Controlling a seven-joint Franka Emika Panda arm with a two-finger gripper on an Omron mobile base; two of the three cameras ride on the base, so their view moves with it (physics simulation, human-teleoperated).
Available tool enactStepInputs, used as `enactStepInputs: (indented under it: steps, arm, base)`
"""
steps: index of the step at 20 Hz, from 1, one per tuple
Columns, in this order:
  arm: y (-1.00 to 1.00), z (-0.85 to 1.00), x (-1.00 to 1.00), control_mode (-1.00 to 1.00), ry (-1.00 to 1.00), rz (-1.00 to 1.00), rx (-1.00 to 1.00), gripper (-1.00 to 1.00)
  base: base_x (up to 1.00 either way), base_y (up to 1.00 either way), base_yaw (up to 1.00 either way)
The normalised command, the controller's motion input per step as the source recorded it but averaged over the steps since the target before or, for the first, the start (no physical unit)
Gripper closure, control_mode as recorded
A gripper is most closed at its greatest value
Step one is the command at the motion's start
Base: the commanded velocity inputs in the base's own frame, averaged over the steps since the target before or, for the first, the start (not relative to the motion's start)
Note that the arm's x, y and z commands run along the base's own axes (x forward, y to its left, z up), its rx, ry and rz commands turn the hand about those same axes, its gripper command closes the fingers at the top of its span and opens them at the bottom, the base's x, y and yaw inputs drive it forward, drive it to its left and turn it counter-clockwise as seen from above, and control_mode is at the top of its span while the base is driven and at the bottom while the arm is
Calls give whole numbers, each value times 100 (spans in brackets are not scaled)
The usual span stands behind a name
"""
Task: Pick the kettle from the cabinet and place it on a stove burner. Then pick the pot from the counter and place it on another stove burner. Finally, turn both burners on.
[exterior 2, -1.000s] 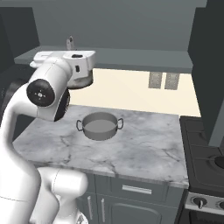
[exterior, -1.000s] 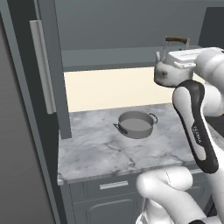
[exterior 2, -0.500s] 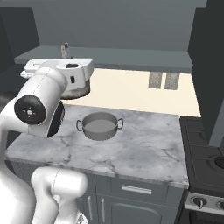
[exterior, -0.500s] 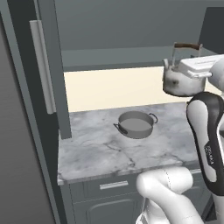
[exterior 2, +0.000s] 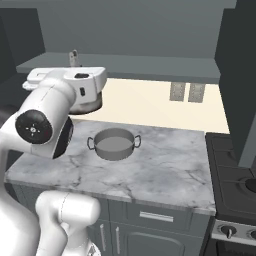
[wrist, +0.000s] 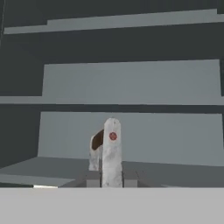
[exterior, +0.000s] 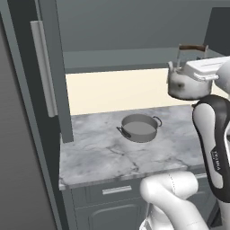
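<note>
While my claw (wrist: 112, 177) pinches the silver kettle (exterior: 186, 81) by its handle, aloft above the marble worktop (exterior: 103, 155), the grey pot (exterior: 139, 127) sits there, apart.

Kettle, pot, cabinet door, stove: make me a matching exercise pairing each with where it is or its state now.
Things:
1. kettle
2. pot
3. cabinet door
4. stove

States:
A. swung open
B. sitting on the counter
C. bare, right of the counter
D. held in the air by the gripper

Pairs: 1-D, 2-B, 3-A, 4-C
</note>
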Motion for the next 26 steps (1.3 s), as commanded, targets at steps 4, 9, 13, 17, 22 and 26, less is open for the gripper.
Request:
enactStepInputs:
  steps: [4,9,13,17,22,26]
  arm:
    - [0,0,-21,100,-7,0,0,100]
    - [0,0,0,100,0,0,0,100]
    - [0,0,0,100,0,0,0,100]
    - [0,0,0,100,0,0,0,100]
    - [0,0,0,100,0,0,0,100]
    - [0,0,0,100,0,0,0,100]
  base:
    - [-11,0,0]
    - [-41,0,0]
    - [-39,0,0]
    - [-34,-1,0]
    - [-37,-20,0]
    - [-45,-41,-2]
